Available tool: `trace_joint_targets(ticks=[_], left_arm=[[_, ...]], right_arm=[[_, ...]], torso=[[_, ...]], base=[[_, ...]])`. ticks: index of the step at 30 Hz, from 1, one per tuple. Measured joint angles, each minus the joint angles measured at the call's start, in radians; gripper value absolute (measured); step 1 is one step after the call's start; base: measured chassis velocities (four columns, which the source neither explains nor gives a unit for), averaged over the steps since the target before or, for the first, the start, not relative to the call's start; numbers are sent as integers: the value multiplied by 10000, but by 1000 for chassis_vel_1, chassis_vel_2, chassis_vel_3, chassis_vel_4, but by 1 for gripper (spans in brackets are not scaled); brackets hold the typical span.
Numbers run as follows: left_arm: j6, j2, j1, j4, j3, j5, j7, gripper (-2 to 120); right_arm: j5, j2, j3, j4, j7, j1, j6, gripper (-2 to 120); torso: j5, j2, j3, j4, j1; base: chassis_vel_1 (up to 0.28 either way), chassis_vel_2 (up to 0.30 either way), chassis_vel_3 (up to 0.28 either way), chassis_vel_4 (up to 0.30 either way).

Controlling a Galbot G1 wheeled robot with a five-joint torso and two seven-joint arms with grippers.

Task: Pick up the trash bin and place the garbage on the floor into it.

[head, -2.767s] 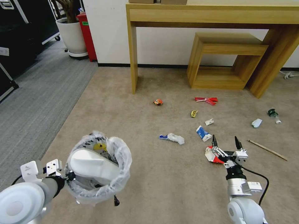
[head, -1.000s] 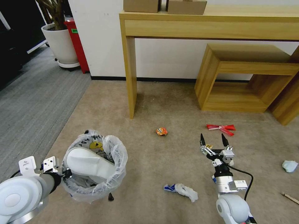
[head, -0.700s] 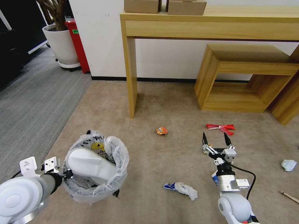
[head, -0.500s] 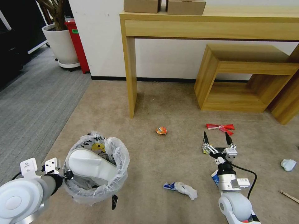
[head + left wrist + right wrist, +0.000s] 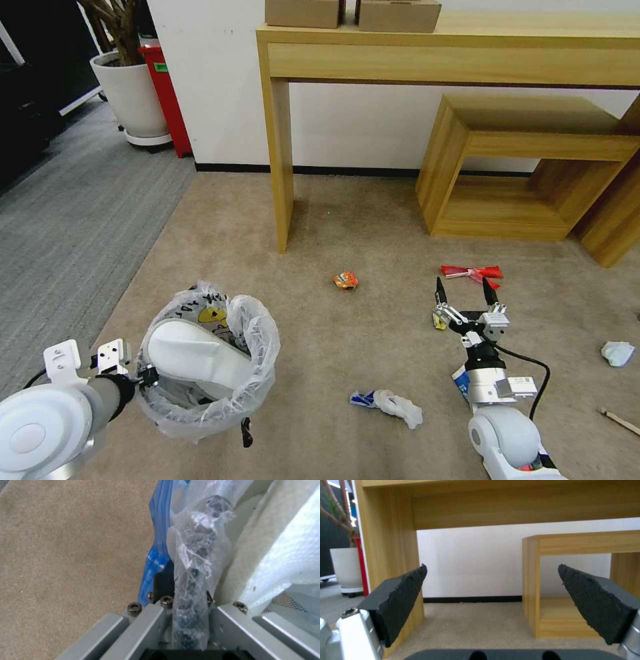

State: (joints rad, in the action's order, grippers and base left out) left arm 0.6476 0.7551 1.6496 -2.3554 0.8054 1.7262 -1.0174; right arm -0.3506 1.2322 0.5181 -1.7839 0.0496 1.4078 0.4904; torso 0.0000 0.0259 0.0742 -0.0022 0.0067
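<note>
The trash bin, lined with a crinkly whitish bag, hangs at the lower left with a white slipper inside. My left gripper is shut on its rim; in the left wrist view the bag-covered rim runs between the jaws of my left gripper. My right gripper is open and empty above the floor. A small yellow scrap lies just below it, with red wrappers just beyond. Other garbage includes an orange packet, crumpled paper with a blue carton, a white wad and a wooden stick.
A tall wooden table with boxes on top stands ahead, its leg left of centre, and a low wooden shelf sits beneath it. Grey striped carpet, a white planter and a red bin are at the left.
The whole view has shifted nearer the table since the earliest frame, so the camera moved. Over the last second my right gripper edged slightly forward and right, still open. The bin stays held.
</note>
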Motion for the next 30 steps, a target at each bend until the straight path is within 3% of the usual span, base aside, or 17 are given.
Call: trace_joint_targets(ticks=[11, 30], left_arm=[[27, 85, 62, -39, -12, -94, 83, 0], [124, 235, 232, -201, -19, -315, 228, 0]], right_arm=[[73, 387, 309, -118, -17, 195, 191, 100], [422, 377, 46, 15, -102, 196, 154, 100]], torso=[[1, 0, 0, 0, 0], [0, 0, 0, 0, 0]], base=[[0, 0, 0, 0], [0, 0, 0, 0]])
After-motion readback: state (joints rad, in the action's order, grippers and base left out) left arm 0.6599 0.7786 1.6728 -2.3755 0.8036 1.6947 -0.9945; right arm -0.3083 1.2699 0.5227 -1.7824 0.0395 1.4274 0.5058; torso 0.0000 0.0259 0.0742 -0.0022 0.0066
